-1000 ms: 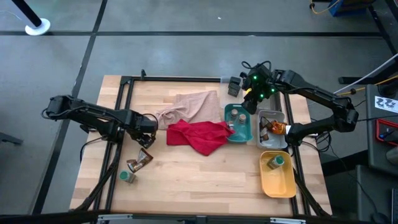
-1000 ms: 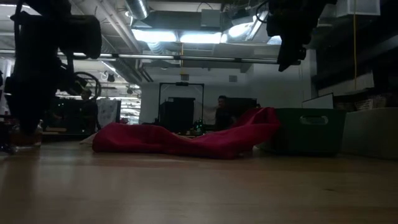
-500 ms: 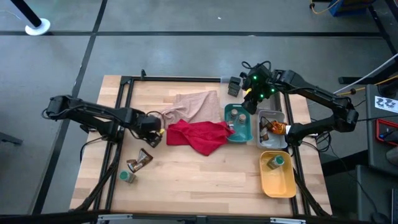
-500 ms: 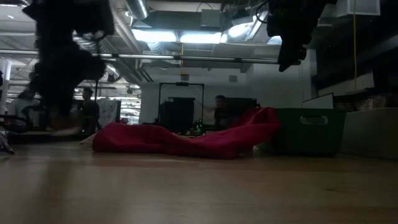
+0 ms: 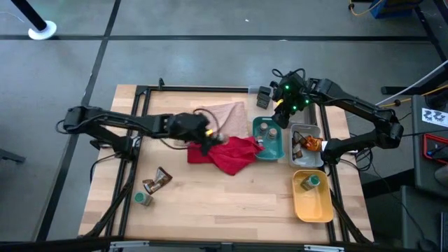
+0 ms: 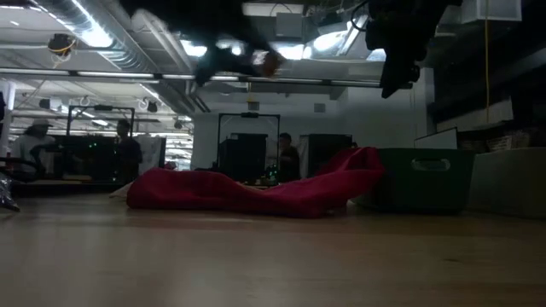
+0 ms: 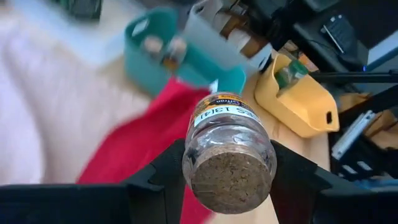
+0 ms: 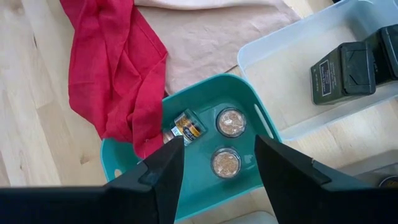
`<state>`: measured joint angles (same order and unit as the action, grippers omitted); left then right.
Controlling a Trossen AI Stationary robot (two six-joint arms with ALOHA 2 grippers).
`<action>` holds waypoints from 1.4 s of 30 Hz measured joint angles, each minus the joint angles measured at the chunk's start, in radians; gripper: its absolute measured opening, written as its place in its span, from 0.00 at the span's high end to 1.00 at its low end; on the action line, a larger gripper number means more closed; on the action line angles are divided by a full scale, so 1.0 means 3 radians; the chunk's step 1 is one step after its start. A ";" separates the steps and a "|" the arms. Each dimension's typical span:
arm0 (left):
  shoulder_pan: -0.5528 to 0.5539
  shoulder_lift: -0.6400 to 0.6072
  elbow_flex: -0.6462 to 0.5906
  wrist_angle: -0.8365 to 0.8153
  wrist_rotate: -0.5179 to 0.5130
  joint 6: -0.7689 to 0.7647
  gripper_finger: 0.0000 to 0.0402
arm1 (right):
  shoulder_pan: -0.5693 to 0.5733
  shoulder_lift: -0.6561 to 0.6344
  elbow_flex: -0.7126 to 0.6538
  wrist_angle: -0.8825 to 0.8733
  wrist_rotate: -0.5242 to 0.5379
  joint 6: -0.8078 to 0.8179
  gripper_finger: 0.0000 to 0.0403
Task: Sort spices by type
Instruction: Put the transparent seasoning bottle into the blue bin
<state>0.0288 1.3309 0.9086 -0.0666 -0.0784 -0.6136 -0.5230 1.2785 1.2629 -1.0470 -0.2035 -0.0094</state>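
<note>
Left gripper (image 5: 208, 134) over the far edge of the red cloth (image 5: 227, 154) — high view; right gripper (image 5: 281, 115) above the teal tray (image 5: 268, 151). Sachets (image 5: 158, 180) and a green-lidded jar (image 5: 143, 199) lie near the table's left front.

Left wrist view: fingers (image 7: 163, 180) clamped on a spice jar (image 7: 227, 155), cork toward the camera.

Right wrist view: fingers (image 8: 166, 169) spread, nothing between them — three jars (image 8: 231, 122) in the teal tray below.

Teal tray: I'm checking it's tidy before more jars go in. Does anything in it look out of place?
Yes. A corner of the red cloth drapes over the teal tray's rim, against a jar lying on its side; the two other jars stand upright.
</note>
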 joint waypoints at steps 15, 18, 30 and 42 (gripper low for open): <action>0.0286 0.1962 0.1947 -0.0025 0.0388 0.1132 0.59 | -0.0004 0.0000 0.0000 -0.0061 -0.0332 -0.0109 0.51; 0.0338 0.2241 0.2137 -0.0023 0.0417 0.1188 0.59 | -0.0003 0.0000 0.0000 -0.0120 -0.0242 -0.0209 0.51; 0.0476 0.2851 0.2459 -0.0142 0.0429 0.1186 0.59 | -0.0003 0.0000 0.0000 -0.0144 -0.0230 -0.0262 0.51; 0.0481 0.2852 0.2459 -0.0198 0.0426 0.1201 0.59 | 0.0005 0.0000 -0.0002 -0.0218 -0.0232 -0.0257 0.51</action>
<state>0.1730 2.1864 1.6463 -0.1261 0.0493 -0.2534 -0.5216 1.2785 1.2623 -1.1122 -0.2731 -0.0864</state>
